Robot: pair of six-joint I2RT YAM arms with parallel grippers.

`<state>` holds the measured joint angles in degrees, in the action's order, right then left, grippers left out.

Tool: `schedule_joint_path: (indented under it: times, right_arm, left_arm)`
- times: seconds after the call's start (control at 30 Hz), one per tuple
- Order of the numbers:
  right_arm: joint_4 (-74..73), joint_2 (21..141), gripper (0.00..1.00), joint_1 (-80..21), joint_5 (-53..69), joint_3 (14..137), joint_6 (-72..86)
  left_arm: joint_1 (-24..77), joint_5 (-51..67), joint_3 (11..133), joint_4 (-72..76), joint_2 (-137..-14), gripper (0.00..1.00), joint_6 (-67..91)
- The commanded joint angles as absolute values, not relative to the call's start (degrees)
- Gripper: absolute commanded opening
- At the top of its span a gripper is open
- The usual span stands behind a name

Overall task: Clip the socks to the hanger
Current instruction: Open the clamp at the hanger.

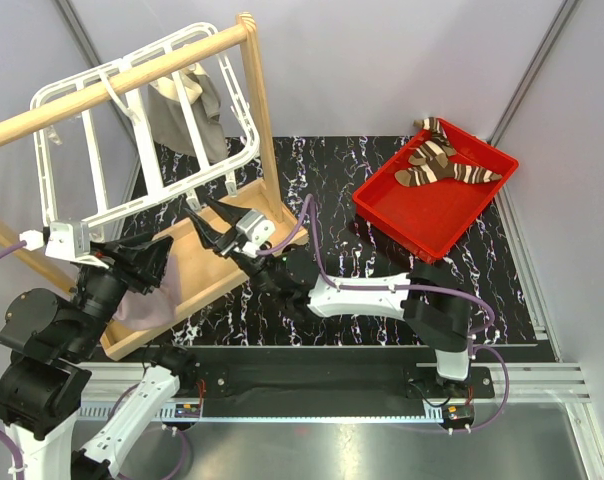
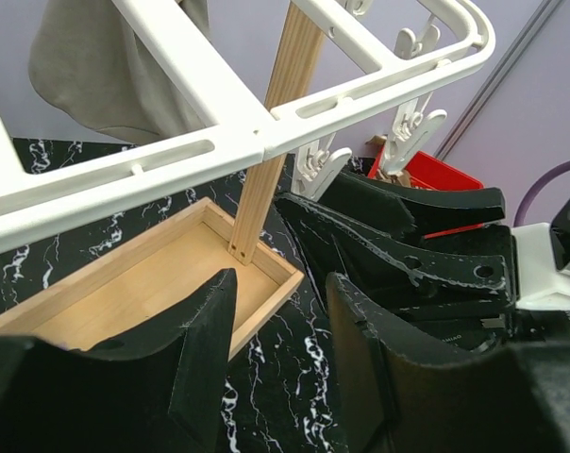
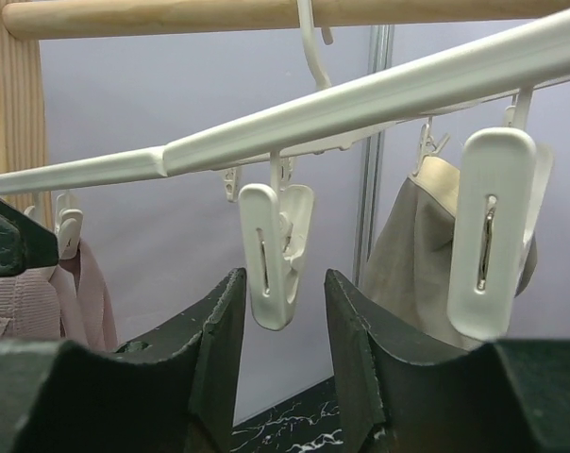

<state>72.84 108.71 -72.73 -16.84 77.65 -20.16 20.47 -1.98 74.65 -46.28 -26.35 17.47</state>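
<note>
Both socks (image 1: 447, 160) lie unclipped in the red tray (image 1: 432, 212), at two o'clock on the counter (image 1: 327, 165). My right tool (image 3: 285, 283) stands open astride a free clip (image 3: 276, 250) of the hanger (image 3: 360, 102). My left tool (image 2: 283, 283), open, holds nothing. All clipping is yet to do.

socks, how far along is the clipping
Done: nothing yet; both socks lie in the red tray, while a grey cloth and a pink cloth hang on the hanger. In hand: the right gripper, open and empty, has its fingers either side of a free clip; the left gripper is open and empty beside it. Left: fetch each sock and clip it.
</note>
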Motion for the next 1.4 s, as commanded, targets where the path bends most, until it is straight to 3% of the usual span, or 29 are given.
schedule_joint_path:
  times: [0.0, 0.1, 0.43, 0.7, 0.9, 1.17, 1.37]
  right_arm:
    - [75.41, 109.25, 0.45, -71.72, -16.79, 79.98, -17.94]
    - [75.23, 109.16, 0.38, -71.19, -16.61, 79.81, -16.18]
    - [70.32, 104.16, 0.0, -67.24, -9.59, 76.21, -4.85]
    - [55.13, 95.99, 0.0, -59.68, 13.42, 75.14, 14.91]
    - [41.24, 97.2, 0.0, -55.37, 33.3, 84.54, 26.08]
    - [37.79, 99.93, 0.0, -52.83, 51.12, 91.23, 39.01]
    - [41.48, 102.48, 0.0, -52.29, 59.75, 93.6, 47.81]
  left_arm:
    - [20.65, -0.35, 75.59, -44.12, -27.33, 0.48, 18.19]
    - [20.65, 1.93, 75.94, -43.86, -27.86, 0.48, 18.81]
    - [20.65, 7.99, 78.31, -40.08, -30.06, 0.52, 23.37]
    - [20.65, 12.21, 80.68, -40.08, -32.43, 0.56, 27.5]
    - [20.57, 13.98, 81.39, -40.34, -34.01, 0.6, 35.67]
    - [20.65, 14.33, 80.68, -40.52, -36.21, 0.6, 46.14]
    - [20.65, 7.49, 82.52, -43.41, -36.04, 0.6, 47.2]
